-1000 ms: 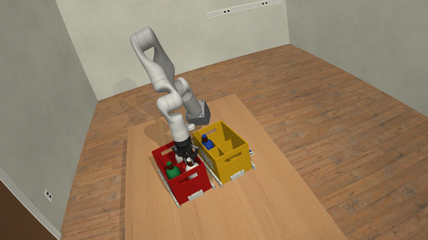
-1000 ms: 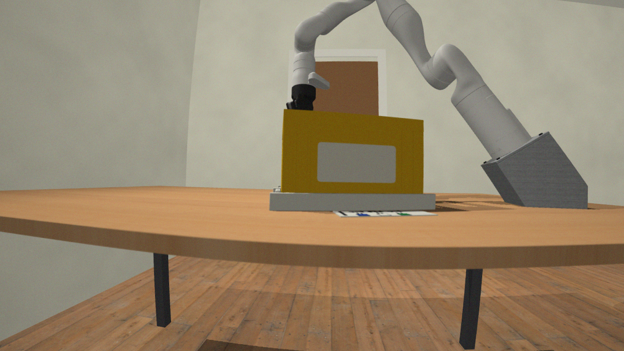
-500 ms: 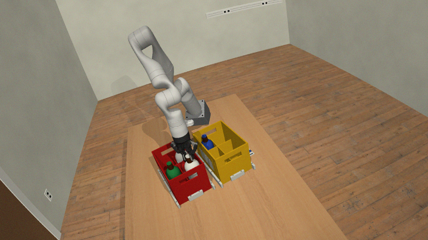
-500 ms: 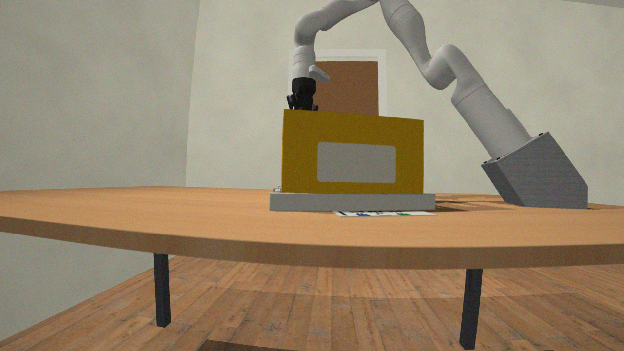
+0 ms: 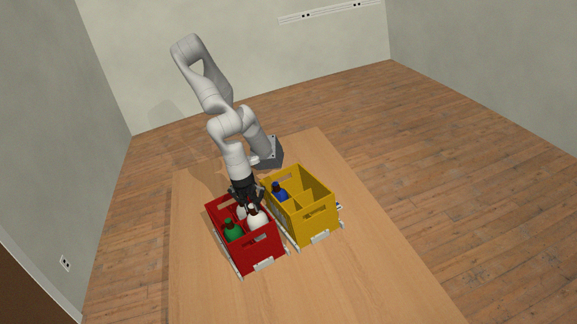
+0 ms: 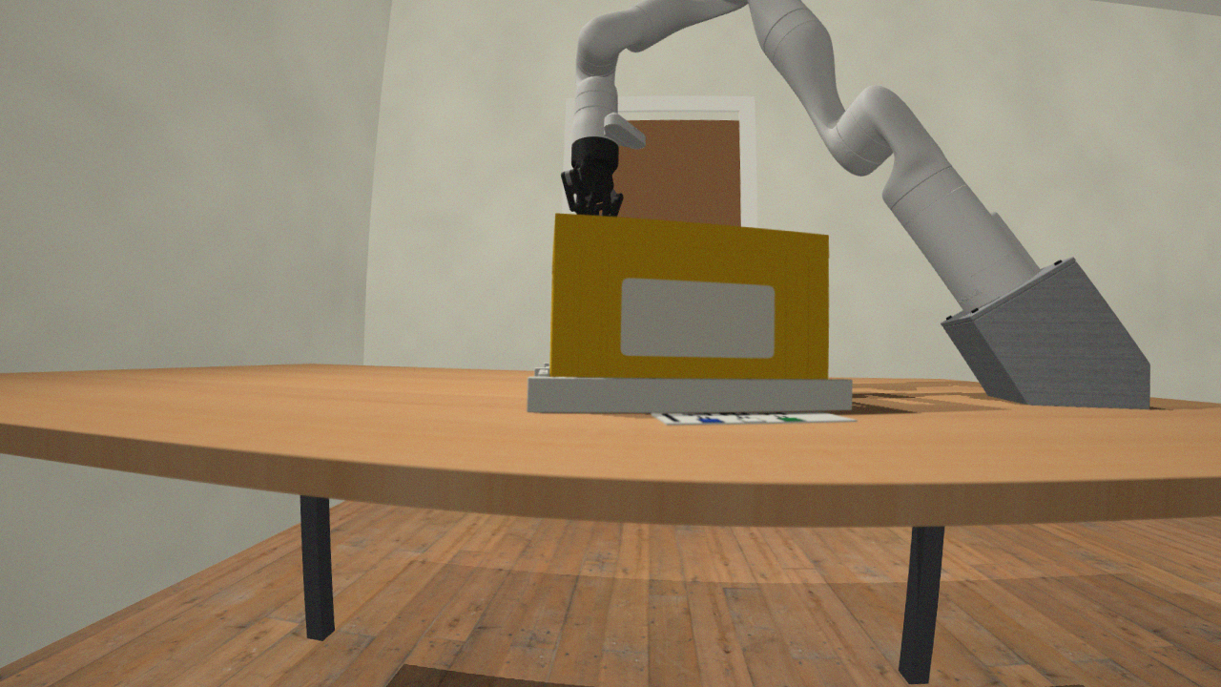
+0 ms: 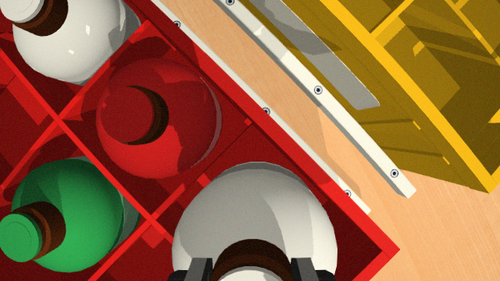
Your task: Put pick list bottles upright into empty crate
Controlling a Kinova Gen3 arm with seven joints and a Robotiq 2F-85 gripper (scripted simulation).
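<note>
You have two crates on the table [image 5: 264, 317] [image 6: 256, 409] [image 7: 449, 218]: the yellow crate [image 5: 317, 222] [image 6: 690, 247] [image 7: 430, 117] nearer its right edge in the top view, the red crate [image 5: 256, 255] [image 7: 305, 156] nearer the left. You look about one bottle in: the blue-capped bottle [image 5: 278, 193] stands in the yellow crate's compartment at the corner toward the arm's base and the red crate. In the red crate you can see the green bottle [image 5: 232, 231] [image 7: 78, 218], the red bottle [image 7: 156, 156] and another white bottle [image 5: 240, 212] [image 7: 70, 51]. The pick list [image 6: 751, 418] [image 5: 338, 206] lies by the yellow crate's outer side; you can make out blue and green marks, but not the counts, so what remains is uncertain. Your gripper [image 5: 251, 208] [image 6: 593, 212] [image 7: 251, 269] is partly closed, its fingers clamped on the neck of the raised white bottle [image 5: 256, 220] [image 7: 254, 203], still partly inside its compartment at the red crate's near-right corner.
</note>
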